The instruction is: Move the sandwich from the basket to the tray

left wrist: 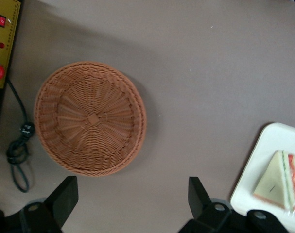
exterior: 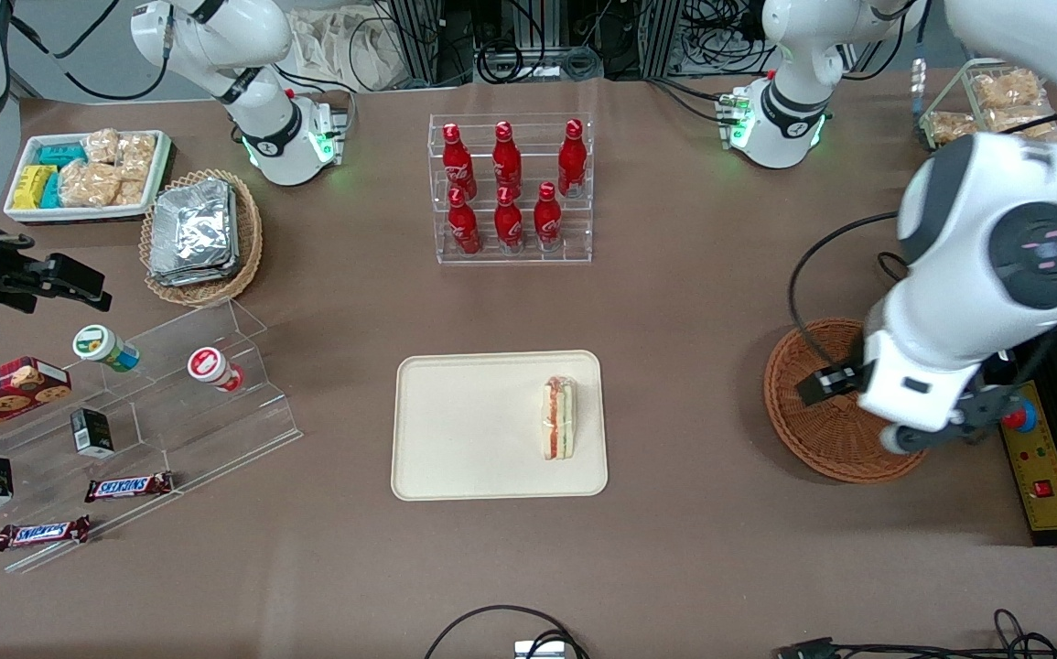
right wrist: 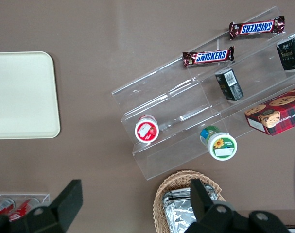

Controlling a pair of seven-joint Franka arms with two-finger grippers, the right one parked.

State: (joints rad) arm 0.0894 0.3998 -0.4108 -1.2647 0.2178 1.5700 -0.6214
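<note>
The sandwich point(exterior: 558, 417) point(left wrist: 278, 182), a wrapped wedge with red and green filling stripes, lies on the cream tray point(exterior: 455, 430) point(left wrist: 278, 138), near the tray's end toward the working arm. The round reddish-brown wicker basket point(exterior: 812, 430) point(left wrist: 91, 119) stands toward the working arm's end of the table with nothing in it. My left gripper point(left wrist: 131, 187) hangs high above the basket, where the arm covers part of the basket in the front view. Its fingers are wide open, and only bare table shows between them.
A clear rack of red bottles point(exterior: 510, 188) stands farther from the front camera than the tray. A yellow control box with red buttons point(exterior: 1036, 458) point(left wrist: 4, 43) and a black cable point(left wrist: 18, 150) lie beside the basket. A clear stepped shelf point(exterior: 171, 394) and a tan foil-packet basket point(exterior: 201, 236) sit toward the parked arm's end.
</note>
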